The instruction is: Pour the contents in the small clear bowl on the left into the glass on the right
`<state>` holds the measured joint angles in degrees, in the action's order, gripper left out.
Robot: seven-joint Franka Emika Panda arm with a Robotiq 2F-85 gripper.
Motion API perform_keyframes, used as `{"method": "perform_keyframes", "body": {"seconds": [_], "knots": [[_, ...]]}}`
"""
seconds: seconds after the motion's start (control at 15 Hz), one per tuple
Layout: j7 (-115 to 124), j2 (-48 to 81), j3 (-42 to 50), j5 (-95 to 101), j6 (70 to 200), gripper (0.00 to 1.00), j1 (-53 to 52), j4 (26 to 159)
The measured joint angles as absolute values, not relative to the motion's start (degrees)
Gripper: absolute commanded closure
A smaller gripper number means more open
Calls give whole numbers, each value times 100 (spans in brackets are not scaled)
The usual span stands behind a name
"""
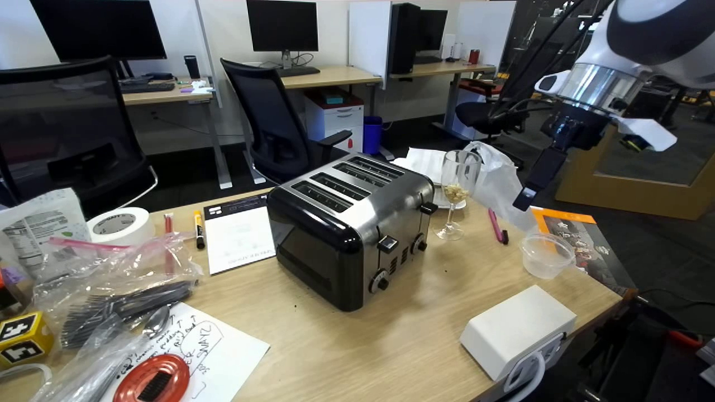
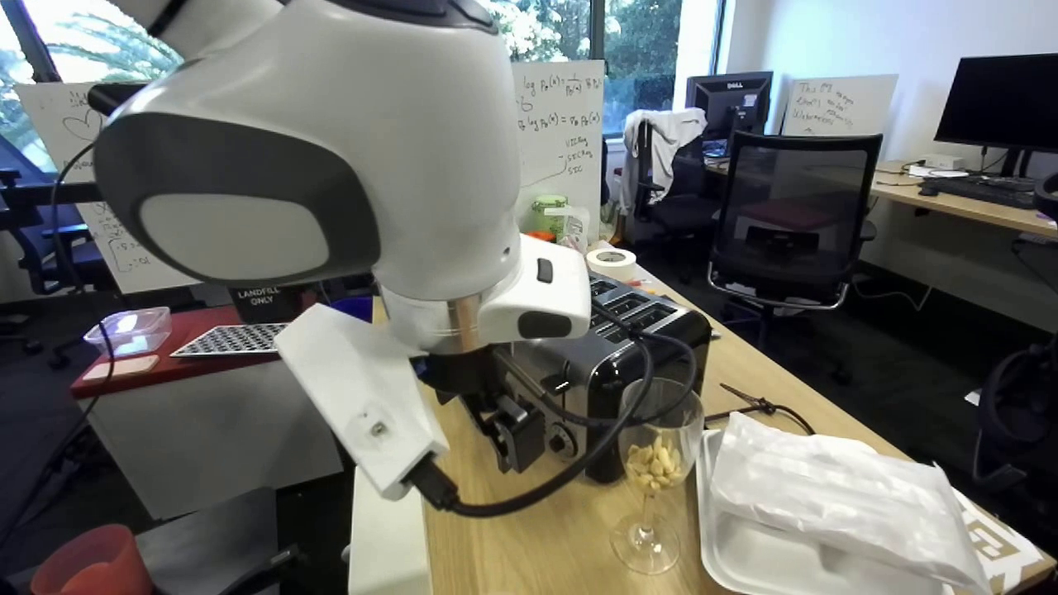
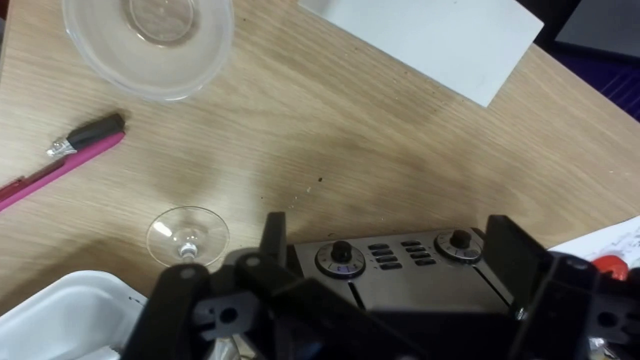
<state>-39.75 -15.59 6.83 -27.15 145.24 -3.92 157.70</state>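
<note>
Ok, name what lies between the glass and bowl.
Between the glass's foot and the bowl, the wrist view shows bare tabletop; the pink pen and something black lie to one side.

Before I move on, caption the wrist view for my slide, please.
Open gripper framing the toaster's front, with the small clear bowl empty and the glass's foot in view.

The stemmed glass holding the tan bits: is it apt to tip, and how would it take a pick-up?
The glass might tip if pushed high, since its tan bits sit above a thin stem. It is probably fragile, being clear and thin-looking. The bits reach only partway up inside, so an upright lift would likely keep them in.
</note>
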Motion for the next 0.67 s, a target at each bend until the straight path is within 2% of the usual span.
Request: {"method": "perform_keyframes", "body": {"seconds": [0.67], "knots": [[-3911, -1534, 690, -2687, 14525, 0, -393, 15771]]}}
